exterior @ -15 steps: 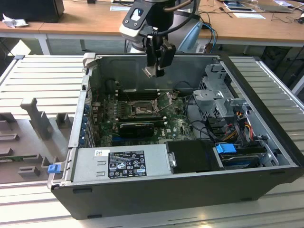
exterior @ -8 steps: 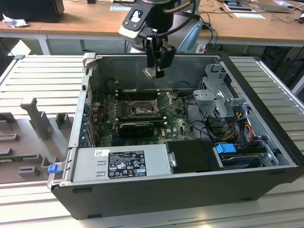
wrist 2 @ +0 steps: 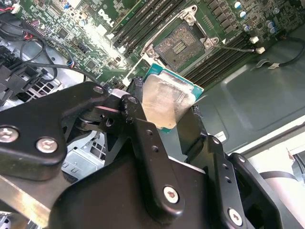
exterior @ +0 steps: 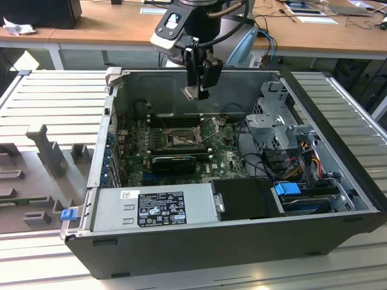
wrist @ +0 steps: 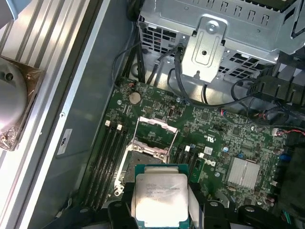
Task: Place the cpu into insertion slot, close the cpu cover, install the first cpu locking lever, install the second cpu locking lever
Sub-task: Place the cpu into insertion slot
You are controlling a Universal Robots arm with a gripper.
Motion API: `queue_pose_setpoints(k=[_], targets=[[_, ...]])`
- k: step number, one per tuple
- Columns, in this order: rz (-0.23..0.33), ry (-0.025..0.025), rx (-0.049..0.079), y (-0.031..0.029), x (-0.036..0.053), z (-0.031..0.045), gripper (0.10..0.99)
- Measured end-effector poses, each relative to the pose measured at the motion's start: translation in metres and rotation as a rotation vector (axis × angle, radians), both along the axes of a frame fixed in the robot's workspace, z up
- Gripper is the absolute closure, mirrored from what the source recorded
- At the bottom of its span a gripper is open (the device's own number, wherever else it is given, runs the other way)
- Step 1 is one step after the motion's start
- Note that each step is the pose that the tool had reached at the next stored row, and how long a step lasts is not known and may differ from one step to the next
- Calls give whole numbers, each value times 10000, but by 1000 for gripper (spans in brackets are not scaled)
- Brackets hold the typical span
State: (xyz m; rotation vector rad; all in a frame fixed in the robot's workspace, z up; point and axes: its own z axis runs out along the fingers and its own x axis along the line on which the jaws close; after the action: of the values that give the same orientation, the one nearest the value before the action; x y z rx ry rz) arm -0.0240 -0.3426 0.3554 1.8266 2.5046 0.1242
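- Presently the black two-fingered gripper (exterior: 197, 90) is hanging above the open dark grey metal computer case (exterior: 242, 241), well up from the parts inside it
- Its fingers (wrist 2: 136, 95) are pinching the cpu (wrist 2: 167, 102), a small flat square chip with a pale silver-grey metal top and a green edge, by two opposite sides, so the jaws are standing only as far apart as the chip is wide
- The cpu (wrist: 159, 198) is sitting in the air between the fingertips, apart from everything below it
- Beneath the gripper the insertion slot (wrist: 142, 158), a square socket with a dark metal rim, is lying uncovered amid the green circuit board (wrist: 224, 129)
- The cpu cover (wrist: 157, 125), a thin dull-silver metal frame plate, is standing tilted up just beside the slot's far edge from the gripper
- Further below and nearer the exterior camera than the gripper, the grey power-supply box (exterior: 151, 205) is resting along the case wall
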Motion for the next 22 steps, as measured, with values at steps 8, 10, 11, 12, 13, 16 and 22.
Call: queue_pose_setpoints(k=[8, 10, 11, 12, 13, 16, 22], targets=[[-251, 0, 0, 0, 0, -23, 557], [-327, 1, -1, 0, 0, -29, 557], [-372, 0, 0, 0, 0, -34, 557], [-436, 0, 0, 0, 0, -39, 557], [-505, 0, 0, 0, -1, -44, 557], [-841, -1, 2, 0, -1, -52, 557], [-1929, 0, 0, 0, 0, -68, 557]])
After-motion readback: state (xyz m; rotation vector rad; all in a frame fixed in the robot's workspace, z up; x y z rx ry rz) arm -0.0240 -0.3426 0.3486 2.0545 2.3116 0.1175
